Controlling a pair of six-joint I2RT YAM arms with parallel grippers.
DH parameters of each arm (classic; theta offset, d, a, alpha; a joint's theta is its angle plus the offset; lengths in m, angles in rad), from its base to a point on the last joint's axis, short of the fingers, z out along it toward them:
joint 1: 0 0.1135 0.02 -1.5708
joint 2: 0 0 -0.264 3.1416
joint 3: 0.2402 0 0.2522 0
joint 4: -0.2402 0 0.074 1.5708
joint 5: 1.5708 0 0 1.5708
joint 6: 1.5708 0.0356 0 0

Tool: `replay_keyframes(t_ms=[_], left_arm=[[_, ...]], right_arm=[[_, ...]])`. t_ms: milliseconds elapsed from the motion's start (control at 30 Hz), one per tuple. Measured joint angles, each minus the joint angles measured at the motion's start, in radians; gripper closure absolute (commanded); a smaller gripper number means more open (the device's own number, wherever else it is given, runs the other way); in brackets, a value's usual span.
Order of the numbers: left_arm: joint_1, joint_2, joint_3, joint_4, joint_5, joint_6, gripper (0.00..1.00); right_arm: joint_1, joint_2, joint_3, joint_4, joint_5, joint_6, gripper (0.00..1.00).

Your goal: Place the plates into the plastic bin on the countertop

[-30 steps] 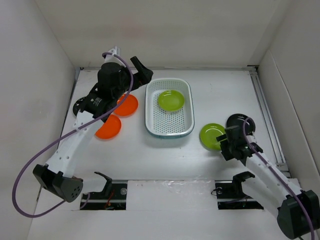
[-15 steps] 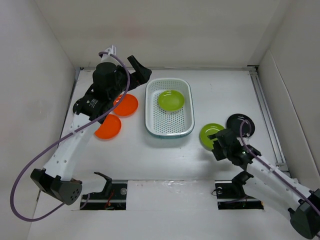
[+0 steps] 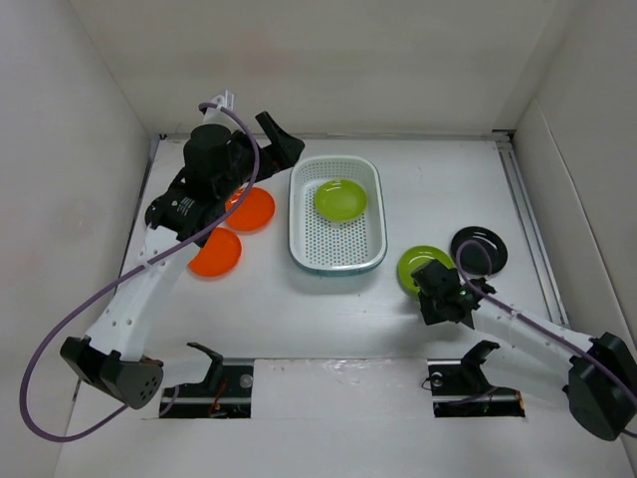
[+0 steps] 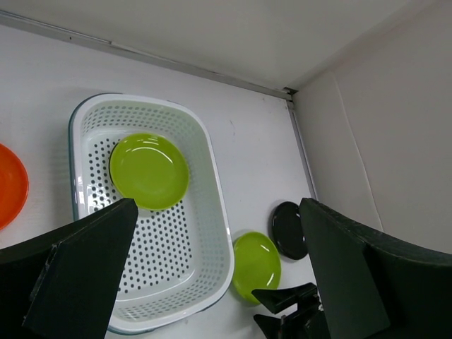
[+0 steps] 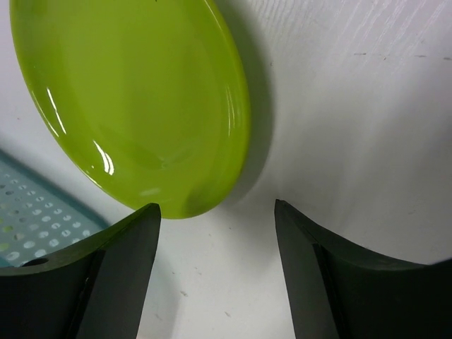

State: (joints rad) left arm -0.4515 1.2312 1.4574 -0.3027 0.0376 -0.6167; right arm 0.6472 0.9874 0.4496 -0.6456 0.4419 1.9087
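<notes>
Lime plate point(image 5: 134, 99) | right gripper point(image 5: 215, 208) spread, holding nothing, at its rim (left gripper point(image 4: 217, 205) gaping, empty) | risk: glossy rim slips free.

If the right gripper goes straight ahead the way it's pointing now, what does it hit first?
Most likely the lime green plate lying outside the plastic bin. Its near rim sits just ahead of the right gripper, whose jaws are open. Depth is unclear, so the fingertips might touch the countertop first.
</notes>
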Motion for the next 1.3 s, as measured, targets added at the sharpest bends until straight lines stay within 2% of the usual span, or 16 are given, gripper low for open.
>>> replay_keyframes(t_ms=[200, 367, 400, 433, 500, 533, 700, 767, 800, 867, 1000, 1300], left_arm=[[0.000, 0.000, 0.000, 0.000, 0.007, 0.007, 0.00], [0.000, 0.000, 0.000, 0.000, 0.007, 0.011, 0.00], [0.000, 0.000, 0.000, 0.000, 0.007, 0.011, 0.00], [0.000, 0.000, 0.000, -0.001, 0.007, 0.013, 0.00], [0.000, -0.001, 0.000, -0.001, 0.006, 0.016, 0.00], [0.000, -0.002, 0.000, -0.001, 0.005, 0.018, 0.00], [0.000, -0.010, 0.000, -0.002, -0.004, 0.019, 0.00], [0.000, -0.013, 0.000, -0.002, -0.009, 0.023, 0.00], [0.000, -0.014, 0.000, -0.002, -0.011, 0.026, 0.00], [0.000, -0.015, 0.000, -0.002, -0.014, 0.028, 0.00], [0.000, -0.015, 0.000, -0.002, -0.016, 0.033, 0.00], [0.000, -0.014, 0.000, -0.010, -0.029, 0.033, 0.00]], right_arm=[[-0.021, 0.065, 0.040, -0.035, 0.023, 0.006, 0.34], [-0.074, 0.103, 0.056, -0.035, 0.024, -0.029, 0.34], [-0.084, 0.116, 0.063, -0.036, 0.023, -0.039, 0.39], [-0.093, 0.133, 0.074, -0.036, 0.023, -0.053, 0.53], [-0.099, 0.162, 0.092, -0.037, 0.019, -0.075, 0.60], [-0.099, 0.175, 0.100, -0.037, 0.019, -0.082, 0.69], [-0.099, 0.222, 0.130, -0.036, 0.018, -0.111, 0.76], [-0.100, 0.231, 0.138, -0.036, 0.019, -0.118, 0.85], [-0.101, 0.234, 0.141, -0.035, 0.021, -0.121, 0.96], [-0.106, 0.236, 0.150, -0.024, 0.021, -0.131, 1.00], [-0.117, 0.220, 0.155, -0.005, 0.019, -0.144, 1.00], [-0.151, 0.049, 0.099, -0.014, 0.047, -0.172, 1.00]])
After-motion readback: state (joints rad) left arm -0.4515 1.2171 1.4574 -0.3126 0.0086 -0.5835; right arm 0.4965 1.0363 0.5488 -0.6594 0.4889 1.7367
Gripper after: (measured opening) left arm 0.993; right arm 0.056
